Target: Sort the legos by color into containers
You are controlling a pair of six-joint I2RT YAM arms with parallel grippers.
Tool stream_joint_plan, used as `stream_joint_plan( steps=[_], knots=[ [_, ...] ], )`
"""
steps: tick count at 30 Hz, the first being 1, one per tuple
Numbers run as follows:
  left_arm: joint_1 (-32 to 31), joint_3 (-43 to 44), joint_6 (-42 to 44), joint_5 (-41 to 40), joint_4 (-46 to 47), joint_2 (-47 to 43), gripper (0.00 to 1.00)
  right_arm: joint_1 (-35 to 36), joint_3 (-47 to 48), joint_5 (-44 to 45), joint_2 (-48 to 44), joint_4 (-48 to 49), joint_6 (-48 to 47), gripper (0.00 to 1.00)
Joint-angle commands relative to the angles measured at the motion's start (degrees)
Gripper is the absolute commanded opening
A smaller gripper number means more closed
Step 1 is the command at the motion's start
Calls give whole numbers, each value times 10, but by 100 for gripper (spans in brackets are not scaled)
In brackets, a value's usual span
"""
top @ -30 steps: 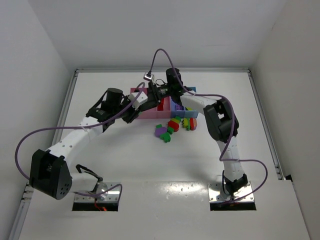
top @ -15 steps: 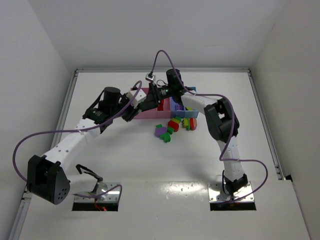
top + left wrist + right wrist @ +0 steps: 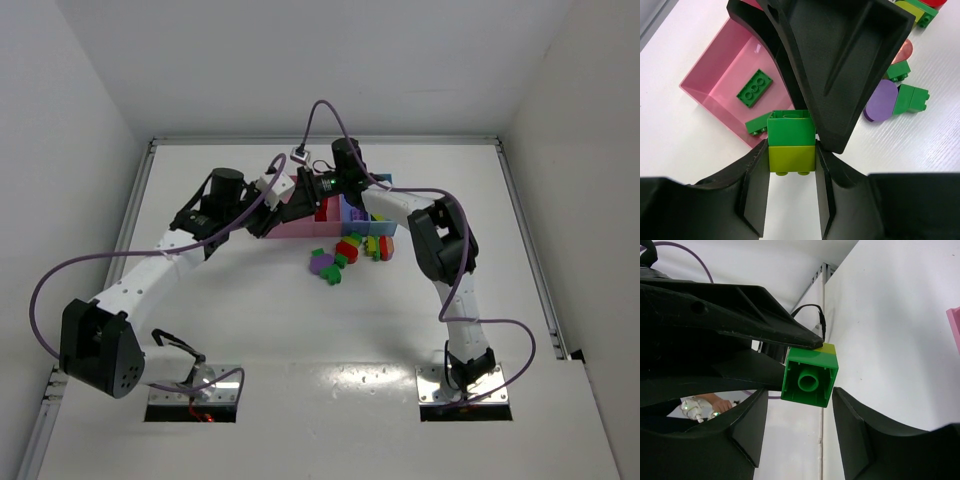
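We see the left gripper (image 3: 790, 161) clamped tight on the yellow block (image 3: 791, 156) of a two-block stack, held in the air just by the near edge of the pink bin (image 3: 705, 75). The right gripper (image 3: 801, 390) straddles the green block (image 3: 809, 382) on top, its jaws partly open, seemingly with a gap on one side. A flat green plate (image 3: 755, 88) lies inside that bin, and loose legos (image 3: 345, 255) sit just beside it.

Left gripper (image 3: 791, 167) and right gripper (image 3: 801, 396) crowd one green-yellow stack (image 3: 791, 132) above your pink bin (image 3: 715, 70), loose legos (image 3: 345, 250) clutter table's (image 3: 320, 335) middle, free room along near and side edges.
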Motion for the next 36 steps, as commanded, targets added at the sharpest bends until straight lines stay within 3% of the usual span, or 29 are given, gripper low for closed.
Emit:
stream_joint_plan(
  steps=[1, 21, 27, 36],
  knots=[
    [-1, 20, -16, 27, 30, -2, 18, 6, 27, 2, -23, 21, -9, 54],
    [-23, 4, -21, 38, 30, -12, 18, 11, 32, 7, -17, 31, 1, 37],
    [-33, -13, -21, 33, 30, -31, 18, 5, 25, 7, -17, 42, 1, 12],
    [-33, -56, -31, 27, 5, -75, 18, -29, 14, 12, -35, 53, 1, 1]
  ],
)
